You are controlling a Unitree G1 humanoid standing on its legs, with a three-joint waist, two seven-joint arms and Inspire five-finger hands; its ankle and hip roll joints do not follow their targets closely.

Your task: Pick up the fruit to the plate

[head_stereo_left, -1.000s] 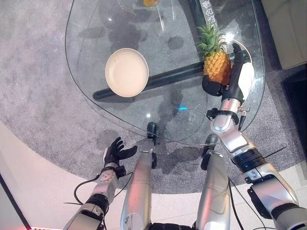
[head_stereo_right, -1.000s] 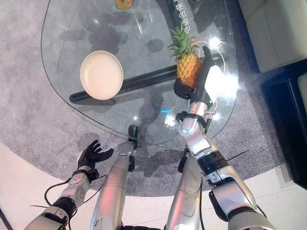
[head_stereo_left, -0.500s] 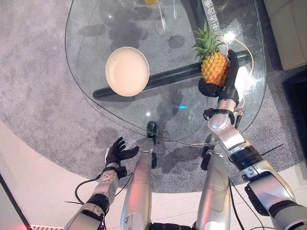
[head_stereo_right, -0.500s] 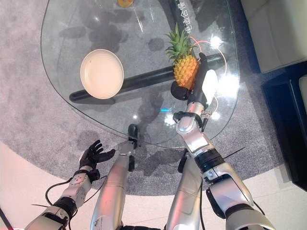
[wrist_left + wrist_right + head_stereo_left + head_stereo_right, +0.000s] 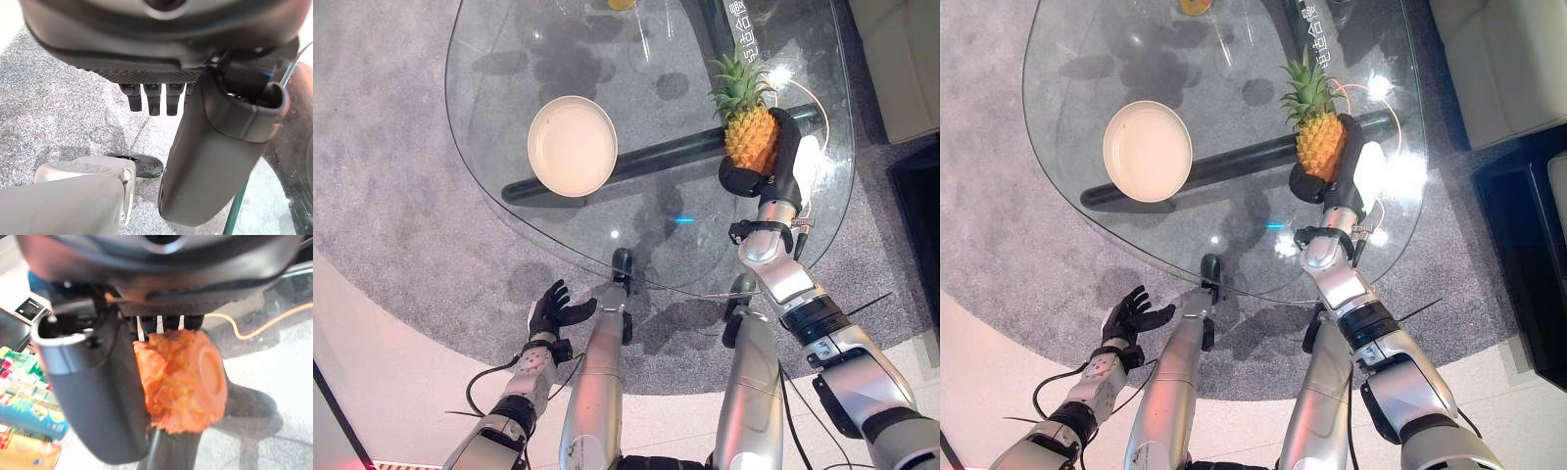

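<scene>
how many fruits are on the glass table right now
2. A pineapple stands upright near the table's right edge, with the right hand closing around it. An orange-yellow fruit lies at the far edge, cut off by the view. Others may lie beyond it.

Silver-grey arms end in dark hands (image 5: 551, 309), thumbs smooth and rounded.

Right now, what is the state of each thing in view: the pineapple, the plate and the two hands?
Pineapple: upright, in the closing right hand, not on the plate.
Plate: empty, on the glass table.
Right hand: closing around the pineapple, thumb against its side.
Left hand: open, idle, low beside the table over the carpet.
</scene>
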